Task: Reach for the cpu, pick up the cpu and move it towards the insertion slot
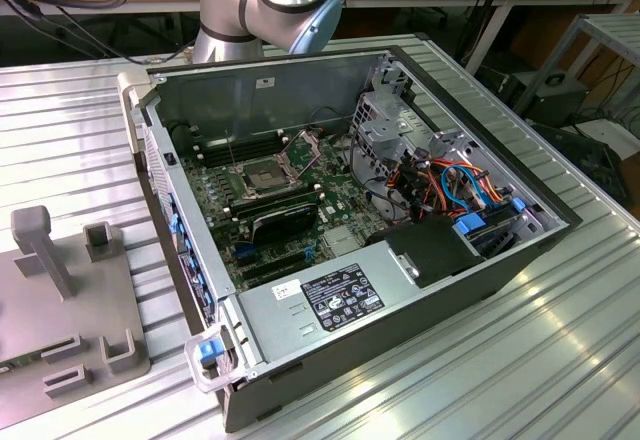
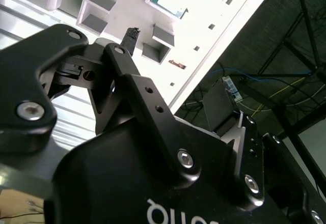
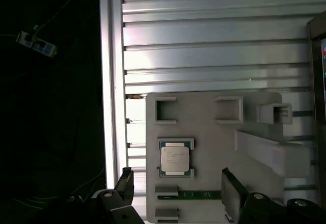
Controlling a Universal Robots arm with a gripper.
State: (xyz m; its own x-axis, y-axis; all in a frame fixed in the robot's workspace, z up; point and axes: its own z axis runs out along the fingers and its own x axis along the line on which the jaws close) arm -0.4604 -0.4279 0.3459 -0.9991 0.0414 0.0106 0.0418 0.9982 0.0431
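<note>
cpu (image 3: 174, 158) lies flat in a recess near the grey fixture plate (image 3: 214, 132) edge. Gripper (image 3: 175, 173) hangs over it, spread wide, empty. Looks thin, light, stiff and fragile: grip opposite side edges.

cpu (image 3: 174, 158) flat on holder (image 3: 214, 132), insertion slot (image 1: 262, 176) open

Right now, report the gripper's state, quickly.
Gripper: open, holding nothing; the cpu lies on the grey tray, not gripped.
</note>
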